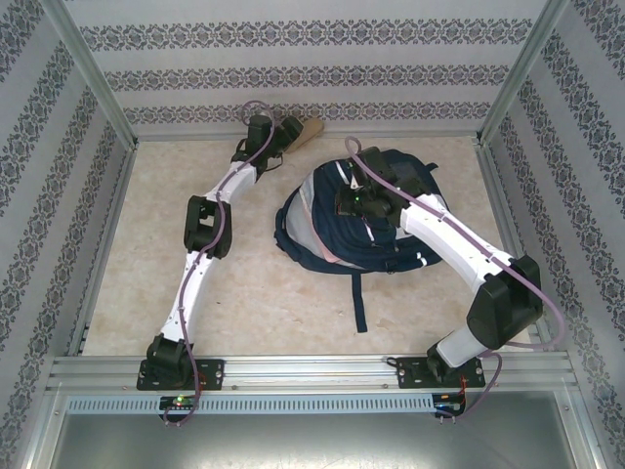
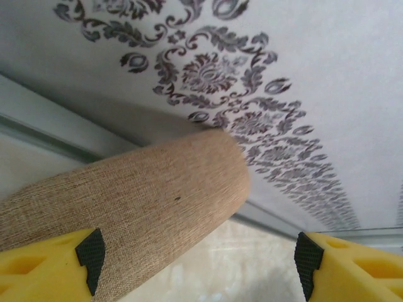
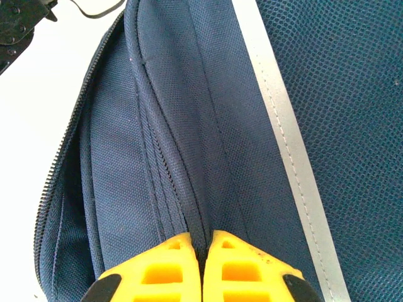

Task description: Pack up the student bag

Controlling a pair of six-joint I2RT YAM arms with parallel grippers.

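i see the student bag (image 1: 308,225) lying on the table (image 1: 254,293), right of centre, one strap trailing toward the bases. the right gripper (image 3: 206,251) is clamped on a fold of the bag's navy fabric beside the zip. the left gripper (image 2: 200,255) is at the back wall (image 1: 312,59), jaws apart, with a tan fabric case (image 2: 145,195) ahead of and below them, off toward the left one.

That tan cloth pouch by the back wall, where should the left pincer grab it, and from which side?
Take the tan pouch across its narrow width, just behind the rounded end, coming from the near side, since the back wall stands close behind it. The open left pincer has it off-centre, near one finger, so shifting sideways first would probably help.
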